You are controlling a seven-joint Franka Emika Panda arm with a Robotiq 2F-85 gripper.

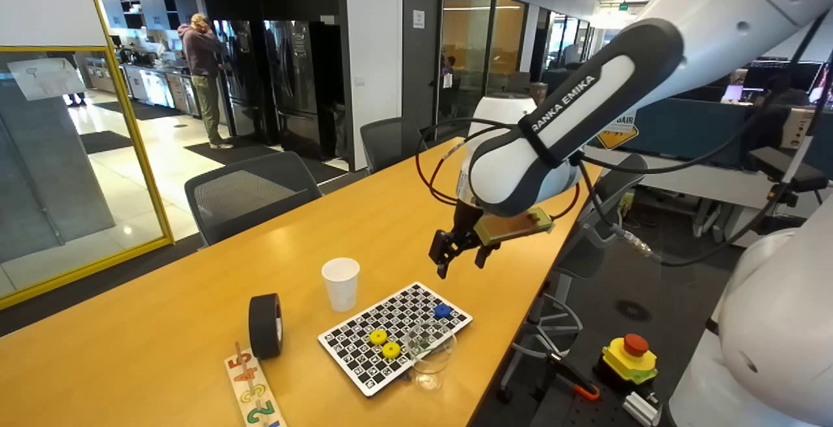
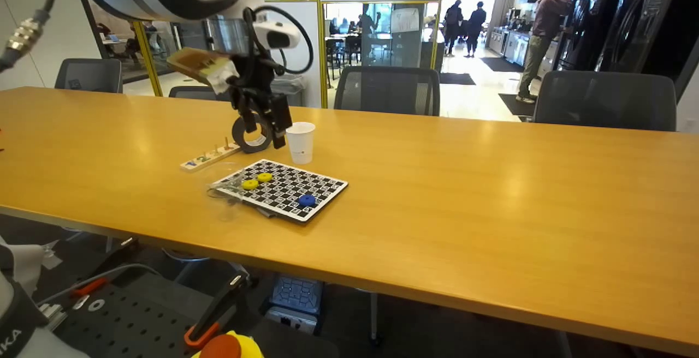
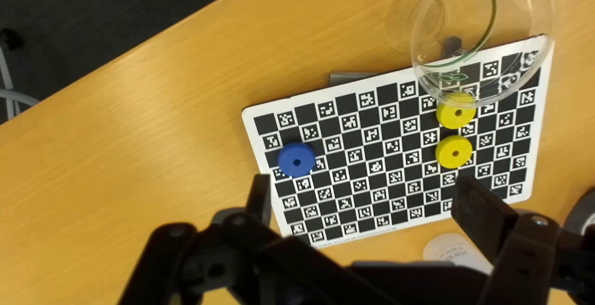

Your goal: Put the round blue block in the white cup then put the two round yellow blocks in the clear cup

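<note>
Bare tabletop (image 2: 464, 210) spreads beyond the end of the checkered board (image 3: 360, 185) where the blue block (image 3: 294, 153) lies, leaving that side open. By the yellow blocks (image 3: 451, 143) room is tighter: the clear cup (image 1: 431, 354) stands close, its rim overlapping one in the wrist view. The upright white cup (image 1: 341, 287) is open from above, a black roll (image 1: 261, 325) near one side.

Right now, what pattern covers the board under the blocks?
The board: black-and-white checks, clearest in the wrist view.
</note>
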